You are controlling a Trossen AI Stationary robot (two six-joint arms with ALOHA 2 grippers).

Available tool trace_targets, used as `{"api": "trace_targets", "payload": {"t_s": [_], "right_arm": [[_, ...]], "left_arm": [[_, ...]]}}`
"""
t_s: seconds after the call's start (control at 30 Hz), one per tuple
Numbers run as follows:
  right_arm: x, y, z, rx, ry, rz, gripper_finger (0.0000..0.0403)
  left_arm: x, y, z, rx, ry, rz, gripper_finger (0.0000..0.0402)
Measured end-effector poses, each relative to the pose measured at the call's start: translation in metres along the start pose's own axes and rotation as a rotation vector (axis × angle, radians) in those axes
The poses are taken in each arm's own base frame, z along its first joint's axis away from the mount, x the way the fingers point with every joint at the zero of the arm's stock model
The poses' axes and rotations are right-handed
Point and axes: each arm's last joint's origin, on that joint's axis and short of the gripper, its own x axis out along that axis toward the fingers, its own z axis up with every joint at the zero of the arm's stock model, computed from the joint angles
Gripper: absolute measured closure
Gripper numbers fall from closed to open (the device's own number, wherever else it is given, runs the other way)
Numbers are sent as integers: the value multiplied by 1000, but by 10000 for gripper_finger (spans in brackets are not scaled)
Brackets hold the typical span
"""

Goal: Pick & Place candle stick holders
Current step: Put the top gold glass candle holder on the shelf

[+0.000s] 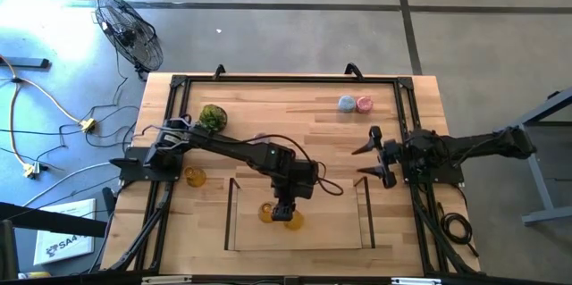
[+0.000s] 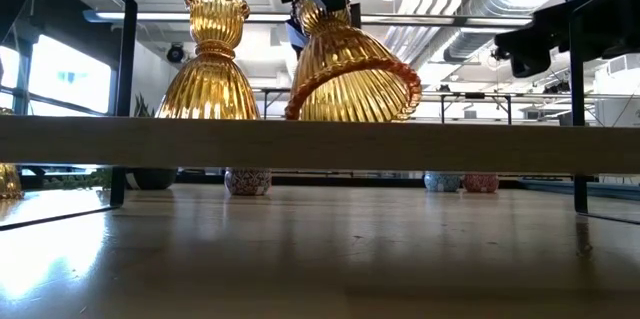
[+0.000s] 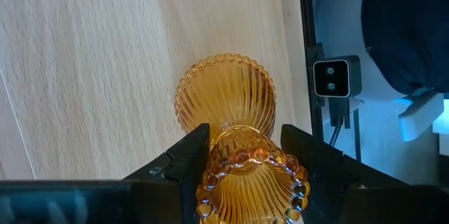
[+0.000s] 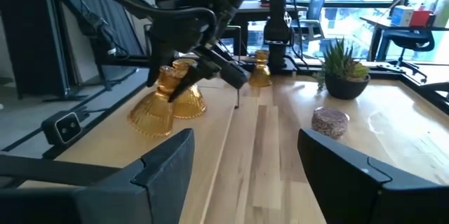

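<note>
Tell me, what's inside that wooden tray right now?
Two amber holders are in the tray: one standing upright, the other tilted, gripped by the left gripper. The arm hides the tray floor beneath them from above.

6 candle stick holders [image 1: 266, 213], 1 tilted

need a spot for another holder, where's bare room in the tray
Bare: the tray floor toward its right wall, and left of the standing amber holder. Crowded: mid-front, where the left tool grips a tilted amber holder beside it. The right tool waits outside.
</note>
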Motion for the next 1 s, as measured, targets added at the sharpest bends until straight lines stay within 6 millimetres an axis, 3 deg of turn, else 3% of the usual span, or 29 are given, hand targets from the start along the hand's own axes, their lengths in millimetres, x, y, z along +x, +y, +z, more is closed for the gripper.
{"api": "trace_targets", "payload": {"t_s": [0.37,0.83,1.0], "right_arm": [[1,11,0,-16,0,-4,153],[1,12,1,-32,-9,-7,153],[1,12,2,-17,-19,-5,153]], "left_arm": [[4,-7,-4,-23,29,24,241],[15,-8,-25,-119,191,162,241],[14,-14,-23,-107,169,150,241]]}}
